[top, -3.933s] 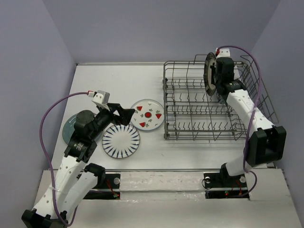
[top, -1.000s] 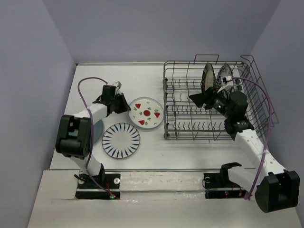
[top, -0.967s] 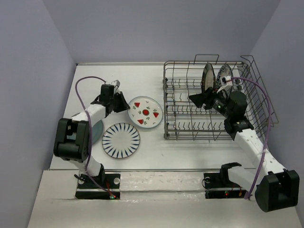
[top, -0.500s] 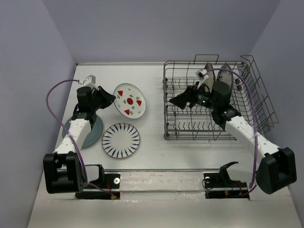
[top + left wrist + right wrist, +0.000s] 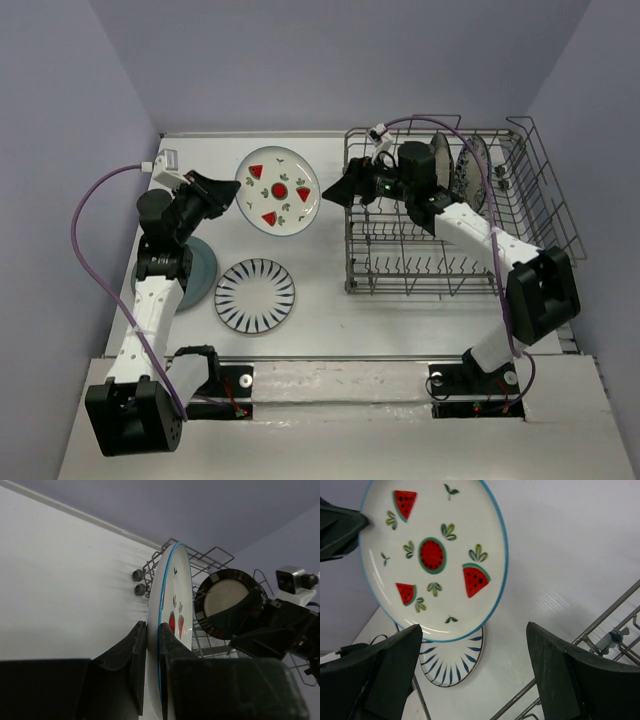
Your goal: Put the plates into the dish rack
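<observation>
Top view: left pincer (image 5: 232, 192) is clamping the red plate (image 5: 279, 190), holding it clear of the surface (image 5: 330, 300). Right pincer (image 5: 338, 186), spread wide, is facing the plate's opposite edge, with the rack (image 5: 420, 262) behind it.
Left wrist: fingers (image 5: 137, 645) are pinching the rim, plate edge-on.
Right wrist: the plate is sitting just ahead of the parted jaws, the striped plate (image 5: 452, 662) lying beyond.
Handover likely: right should be closing squarely on the rim before left is releasing.
</observation>
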`<state>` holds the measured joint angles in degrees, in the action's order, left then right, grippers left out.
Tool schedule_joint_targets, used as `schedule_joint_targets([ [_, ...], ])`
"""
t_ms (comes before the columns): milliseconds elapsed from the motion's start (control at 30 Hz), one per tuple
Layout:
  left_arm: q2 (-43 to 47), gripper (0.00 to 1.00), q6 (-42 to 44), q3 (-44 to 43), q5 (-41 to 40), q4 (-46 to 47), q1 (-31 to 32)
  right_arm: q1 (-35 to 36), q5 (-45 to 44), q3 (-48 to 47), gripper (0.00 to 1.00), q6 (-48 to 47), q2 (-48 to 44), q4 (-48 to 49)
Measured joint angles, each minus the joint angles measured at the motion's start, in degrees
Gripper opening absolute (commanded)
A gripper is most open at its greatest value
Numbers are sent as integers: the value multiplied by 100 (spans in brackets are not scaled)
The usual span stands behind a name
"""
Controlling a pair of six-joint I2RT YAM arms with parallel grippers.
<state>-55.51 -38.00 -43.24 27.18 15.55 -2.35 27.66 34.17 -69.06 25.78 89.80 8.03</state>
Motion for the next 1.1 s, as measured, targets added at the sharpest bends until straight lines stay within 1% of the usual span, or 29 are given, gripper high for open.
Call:
schedule_joint_targets([
  [167, 28, 6, -367, -79, 284, 234, 0, 13, -107, -413, 94, -59, 479, -223],
  [333, 28, 6, -839, -85, 664, 568, 0, 13, 275, -573, 94, 24, 852, -101],
  [433, 31, 6, -1080, -85, 872, 841, 0, 13, 686, -546, 85, 271, 984, 258],
  [467, 31, 6, -1141, -85, 911, 909, -2, 13, 839, -501, 80, 400, 1010, 474],
  [500, 31, 6, -1217, -85, 966, 990, -2, 13, 1091, -387, 58, 636, 1016, 876],
  [533, 35, 6, -1259, -85, 999, 1040, 0, 13, 1169, -328, 46, 715, 1016, 1043],
  [567, 42, 6, -1294, -83, 1036, 1086, 0, 13, 1344, -240, 22, 901, 1016, 1349],
  [600, 59, 6, -1331, -68, 1095, 1152, 0, 13, 1499, -162, 13, 1154, 1021, 1681],
  [633, 79, 6, -1342, -48, 1115, 1185, 0, 13, 1644, -94, 7, 1285, 1021, 1965],
  [667, 90, 10, -1335, -26, 1078, 1220, 0, 11, 1749, -7, 7, 1596, 1005, 2197],
  [700, 111, 18, -1331, 20, 1121, 1329, -66, -20, 1878, 72, 7, 1829, 999, 2455],
  [733, 125, 27, -1333, 55, 1150, 1397, -72, -20, 1882, 122, 7, 1902, 973, 2522],
  [767, 151, 50, -1342, 133, 1207, 1510, -66, -20, 1902, 190, 7, 1993, 949, 2597],
  [833, 208, 70, -1342, 269, 1255, 1602, -66, -28, 1864, 404, 7, 2037, 778, 2618],
  [867, 234, 88, -1414, 378, 1349, 1617, -55, -33, 1703, 507, 7, 1928, 627, 2435],
  [933, 280, 99, -1300, 457, 1412, 1510, -28, -33, 1351, 581, 7, 1733, 319, 1858],
  [1033, 448, 99, -807, 466, 1394, 997, 4, -83, 264, 529, 7, 1058, -345, 544],
  [1100, 614, 99, -398, 461, 1224, 625, 59, -175, -758, 356, 7, 603, -822, -372],
])
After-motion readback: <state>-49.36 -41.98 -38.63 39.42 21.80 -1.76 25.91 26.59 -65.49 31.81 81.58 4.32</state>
